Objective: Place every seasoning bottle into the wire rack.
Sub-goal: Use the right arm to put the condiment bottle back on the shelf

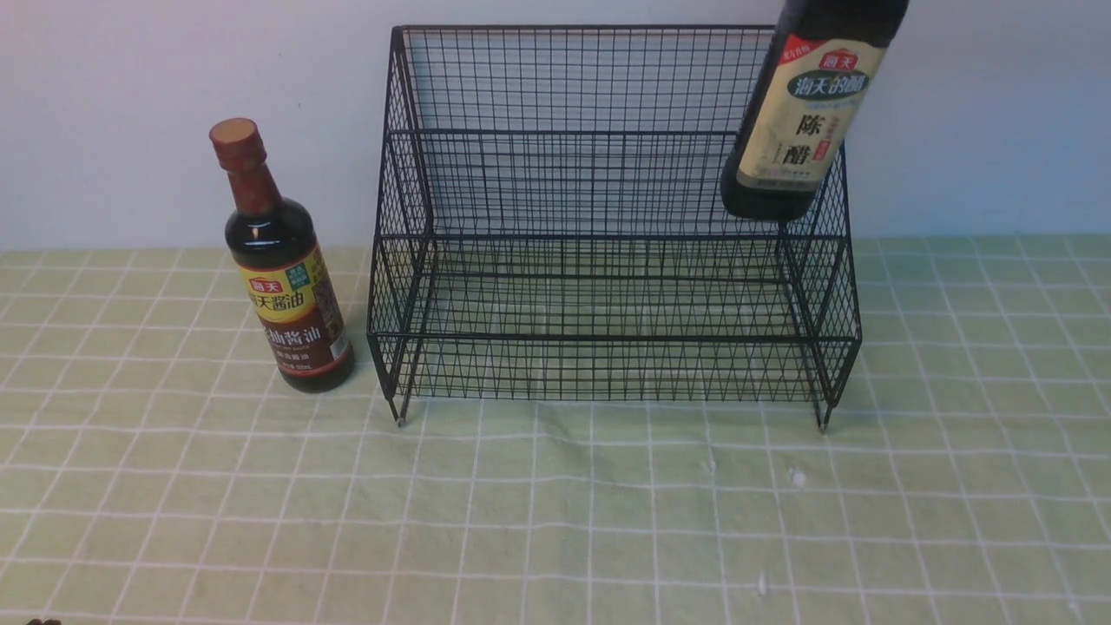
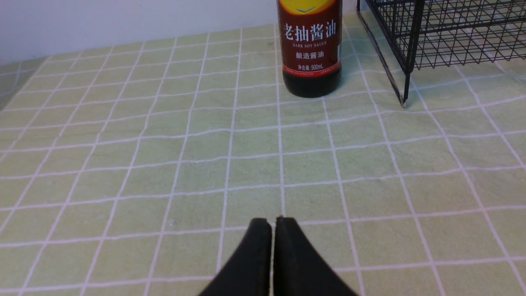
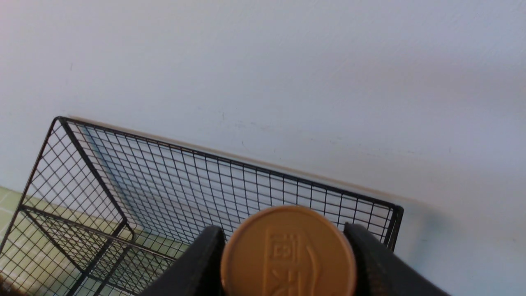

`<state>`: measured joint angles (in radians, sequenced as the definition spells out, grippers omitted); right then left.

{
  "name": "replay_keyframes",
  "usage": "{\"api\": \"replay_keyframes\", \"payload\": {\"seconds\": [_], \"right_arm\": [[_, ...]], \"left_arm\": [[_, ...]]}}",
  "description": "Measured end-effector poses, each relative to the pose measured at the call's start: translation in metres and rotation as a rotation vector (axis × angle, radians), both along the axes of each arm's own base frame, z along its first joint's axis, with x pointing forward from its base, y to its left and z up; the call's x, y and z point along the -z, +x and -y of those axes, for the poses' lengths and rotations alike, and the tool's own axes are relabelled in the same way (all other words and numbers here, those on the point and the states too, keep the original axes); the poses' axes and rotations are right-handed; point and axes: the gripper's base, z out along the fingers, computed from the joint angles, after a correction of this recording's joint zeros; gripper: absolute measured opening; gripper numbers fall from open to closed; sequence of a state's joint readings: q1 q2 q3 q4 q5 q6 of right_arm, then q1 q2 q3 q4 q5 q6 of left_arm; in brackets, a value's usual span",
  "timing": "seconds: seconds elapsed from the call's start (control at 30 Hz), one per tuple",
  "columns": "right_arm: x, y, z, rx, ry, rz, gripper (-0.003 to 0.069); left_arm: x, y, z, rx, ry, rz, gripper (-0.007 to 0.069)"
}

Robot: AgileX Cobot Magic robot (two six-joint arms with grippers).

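The black wire rack (image 1: 608,217) stands at the back of the table against the wall, both tiers bare. A larger seasoning bottle with a cream label (image 1: 803,113) hangs tilted in the air over the rack's right side, its base above the upper tier. In the right wrist view its tan cap (image 3: 287,253) sits between the black fingers of my right gripper (image 3: 285,259), which is shut on it. The slim bottle with a red-brown neck (image 1: 282,269) stands upright on the cloth just left of the rack. My left gripper (image 2: 273,224) is shut and empty, low over the cloth, short of that bottle (image 2: 311,49).
A light green checked cloth (image 1: 555,521) covers the table, with a few small white specks in front of the rack. A pale wall (image 1: 130,104) rises directly behind the rack. The rack's front left foot (image 2: 404,102) stands close to the slim bottle.
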<state>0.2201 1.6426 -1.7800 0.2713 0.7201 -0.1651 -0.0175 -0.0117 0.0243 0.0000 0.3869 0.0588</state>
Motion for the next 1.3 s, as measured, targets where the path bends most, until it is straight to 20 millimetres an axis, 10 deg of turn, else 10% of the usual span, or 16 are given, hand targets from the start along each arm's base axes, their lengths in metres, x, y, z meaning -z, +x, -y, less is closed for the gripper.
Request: {"api": "replay_keyframes", "payload": {"seconds": [0.7,1.3], "right_arm": [[0.087,0.049,-0.011,-0.021,-0.094,-0.277,0.0334],[0.038,0.02,-0.021,-0.058,-0.055,-0.148,0.0478]], "left_arm": [[0.0,0.0,0.0,0.0,0.0,0.0,-0.0006],[0.0,0.0,0.0,0.0,0.0,0.0,-0.0006]]}}
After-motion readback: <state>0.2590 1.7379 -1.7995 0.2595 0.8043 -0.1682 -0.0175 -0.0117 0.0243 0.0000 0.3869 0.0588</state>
